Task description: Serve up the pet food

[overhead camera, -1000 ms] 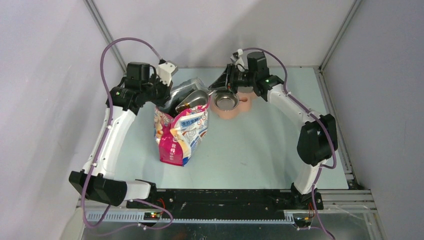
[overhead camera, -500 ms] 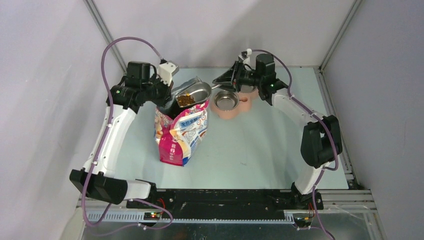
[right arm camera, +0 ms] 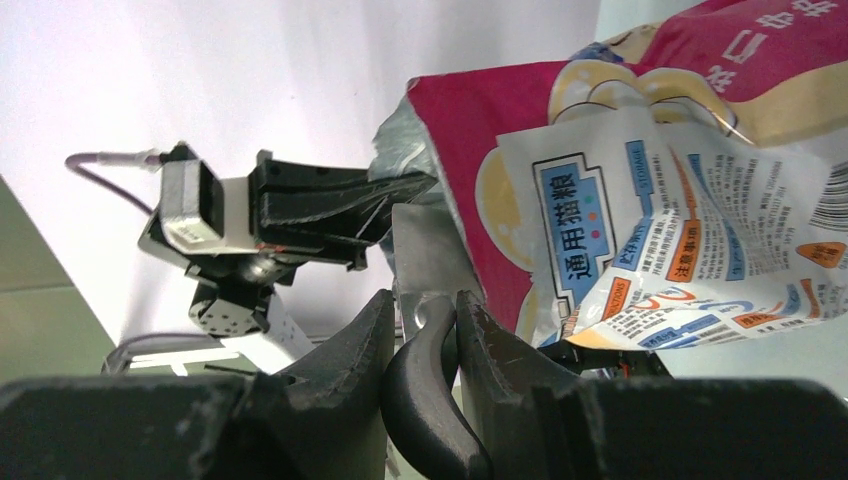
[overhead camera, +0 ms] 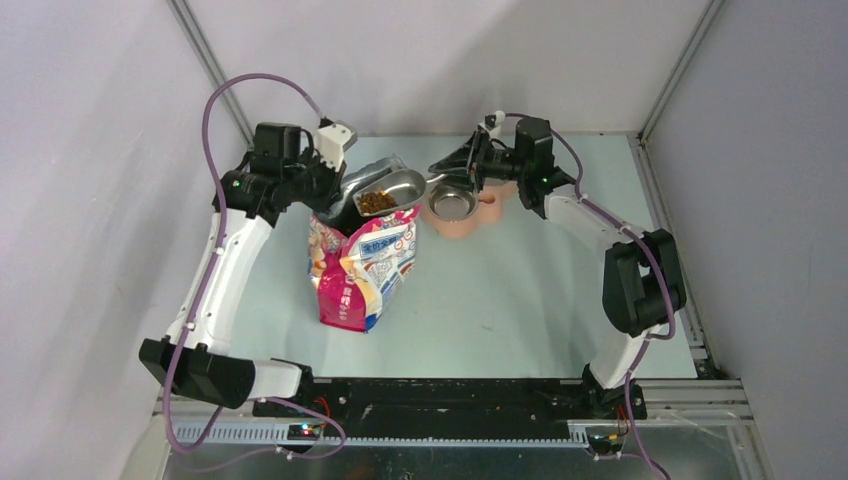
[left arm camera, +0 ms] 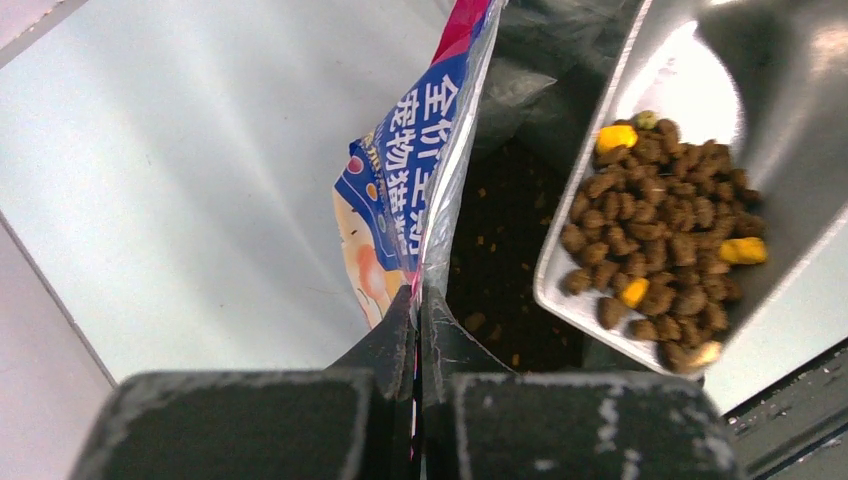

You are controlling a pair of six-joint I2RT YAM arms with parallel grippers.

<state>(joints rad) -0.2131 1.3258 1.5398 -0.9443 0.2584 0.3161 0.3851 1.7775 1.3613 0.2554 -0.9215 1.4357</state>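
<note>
The printed bag (overhead camera: pixel 360 270) stands open at mid-left of the table. My left gripper (overhead camera: pixel 333 187) is shut on its top edge, and in the left wrist view the left gripper (left arm camera: pixel 418 300) pinches the foil rim (left arm camera: pixel 425 190). A grey metal scoop (overhead camera: pixel 390 189) hovers over the bag's mouth, level, with a heap of pet food (overhead camera: pixel 376 202) in it. That brown kibble (left arm camera: pixel 665 230) shows close up, with more kibble (left arm camera: pixel 500 250) down inside the bag. My right gripper (right arm camera: pixel 425 310) is shut on the scoop's black handle (right arm camera: pixel 430 400).
A steel bowl (overhead camera: pixel 452 203) in a pink stand (overhead camera: pixel 462 228) sits just right of the scoop, under my right gripper (overhead camera: pixel 447 168). Grey walls and frame rails enclose the table at the back and both sides.
The scoop came up out of the bag loaded with kibble, then levelled and shifted slightly right toward the bowl. The right wrist drew back to the right. The left arm stayed put.
</note>
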